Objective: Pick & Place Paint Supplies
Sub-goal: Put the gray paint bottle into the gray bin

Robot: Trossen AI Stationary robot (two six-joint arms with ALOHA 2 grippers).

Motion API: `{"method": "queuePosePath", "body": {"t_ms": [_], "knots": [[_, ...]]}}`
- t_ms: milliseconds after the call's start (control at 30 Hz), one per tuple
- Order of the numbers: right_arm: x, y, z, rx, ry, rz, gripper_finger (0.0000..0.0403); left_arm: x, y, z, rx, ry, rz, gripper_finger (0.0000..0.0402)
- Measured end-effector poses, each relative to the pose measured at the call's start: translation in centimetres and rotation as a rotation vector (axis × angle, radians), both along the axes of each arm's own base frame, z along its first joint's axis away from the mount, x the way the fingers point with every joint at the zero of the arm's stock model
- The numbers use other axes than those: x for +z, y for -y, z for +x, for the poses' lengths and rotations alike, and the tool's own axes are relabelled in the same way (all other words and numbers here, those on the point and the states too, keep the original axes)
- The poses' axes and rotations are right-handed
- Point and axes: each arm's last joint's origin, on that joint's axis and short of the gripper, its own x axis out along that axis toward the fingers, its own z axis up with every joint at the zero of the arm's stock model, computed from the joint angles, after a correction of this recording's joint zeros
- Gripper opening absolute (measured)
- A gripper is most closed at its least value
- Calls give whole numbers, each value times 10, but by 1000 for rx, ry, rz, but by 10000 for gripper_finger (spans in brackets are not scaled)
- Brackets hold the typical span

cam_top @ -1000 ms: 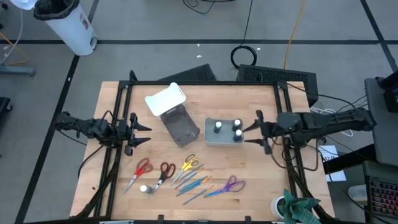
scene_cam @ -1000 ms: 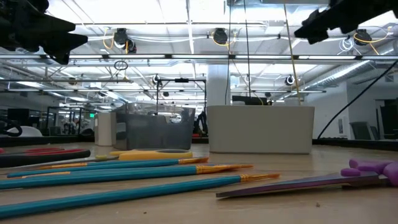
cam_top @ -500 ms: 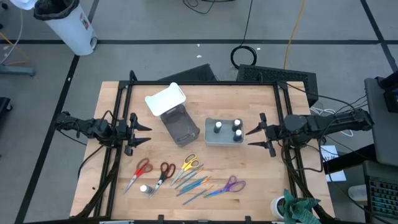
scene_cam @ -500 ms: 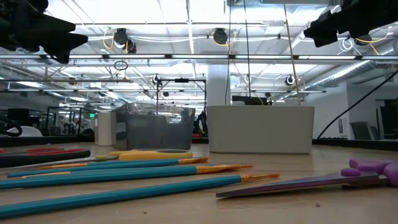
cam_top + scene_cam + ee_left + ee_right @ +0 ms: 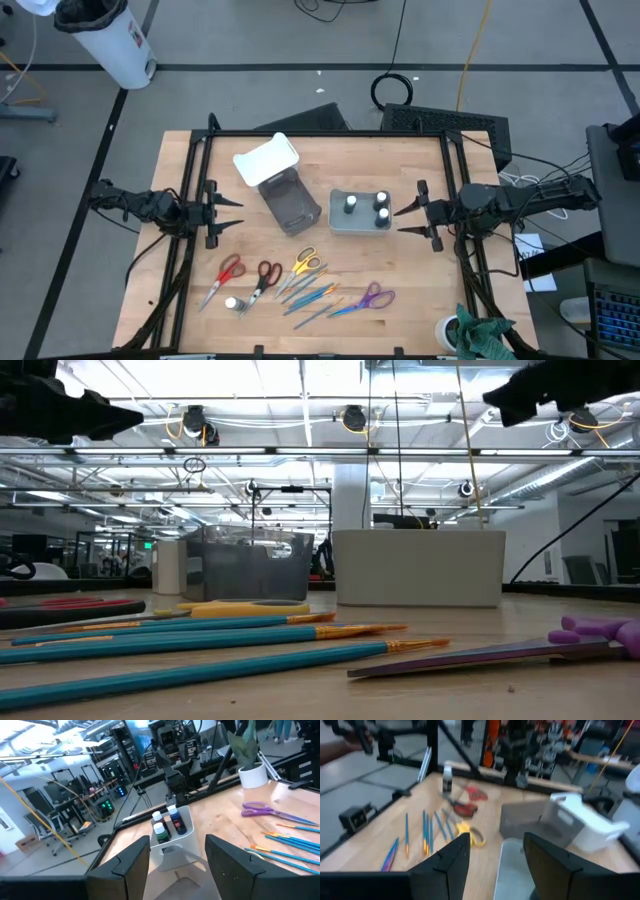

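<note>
In the high view my left gripper (image 5: 230,212) hangs open over the table's left part, and my right gripper (image 5: 405,220) hangs open just right of the grey tray (image 5: 340,225). Three white-capped bottles (image 5: 381,206) stand in that tray, also seen from the left wrist as bottles (image 5: 167,822). A fourth bottle (image 5: 231,303) stands near the front edge. Red scissors (image 5: 228,272), dark red scissors (image 5: 265,275), yellow scissors (image 5: 305,265), purple scissors (image 5: 372,297) and several teal brushes (image 5: 308,296) lie flat along the front.
A white bin (image 5: 267,160) and a dark grey bin (image 5: 290,205) sit behind the tools, left of the tray. A black frame (image 5: 325,134) runs around the tabletop. A potted plant (image 5: 470,335) stands at the front right corner. Bare wood lies between the tray and the scissors.
My right gripper has hardly moved, staying open. My left gripper has turned in place. Nothing on the table has moved.
</note>
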Motion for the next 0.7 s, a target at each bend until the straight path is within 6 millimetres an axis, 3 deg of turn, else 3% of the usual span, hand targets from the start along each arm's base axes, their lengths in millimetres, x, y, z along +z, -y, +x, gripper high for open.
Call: {"method": "queuePosePath", "body": {"t_ms": [167,400,700], "knots": [[11,0,1,2,119,-8,175,1,0,0,-5,11,-71,200],[18,0,2,5,201,-55,172,15,0,-1,-45,150,-409,200],[16,0,4,4,183,-48,171,17,1,2,-74,155,-767,197]]}}
